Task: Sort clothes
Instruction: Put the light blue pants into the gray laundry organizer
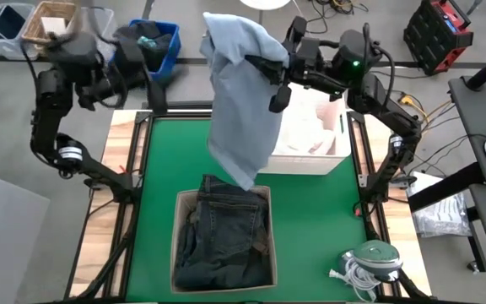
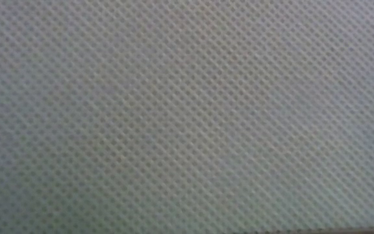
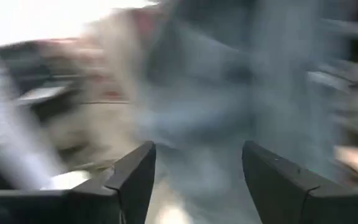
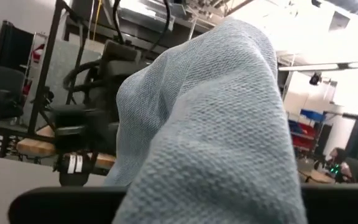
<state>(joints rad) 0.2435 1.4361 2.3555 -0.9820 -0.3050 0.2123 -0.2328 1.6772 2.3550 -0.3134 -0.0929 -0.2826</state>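
Nearest you, dark denim jeans [image 1: 224,236] are filling the cardboard box [image 1: 178,221]. Your right gripper [image 1: 270,69], clenched on the light blue shirt [image 1: 241,110], is lifting it clear above the far table; your left gripper [image 3: 197,180] is moving quickly at the far left, jaws released.

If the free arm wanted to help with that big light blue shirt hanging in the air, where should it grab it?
Probably the loose bottom corner of the light blue shirt, which dangles just above the dark denim jeans in the cardboard box. The right gripper already holds the top, so the cloth hangs long and free below. The left gripper, open at the table's far left, could come in from its own side.
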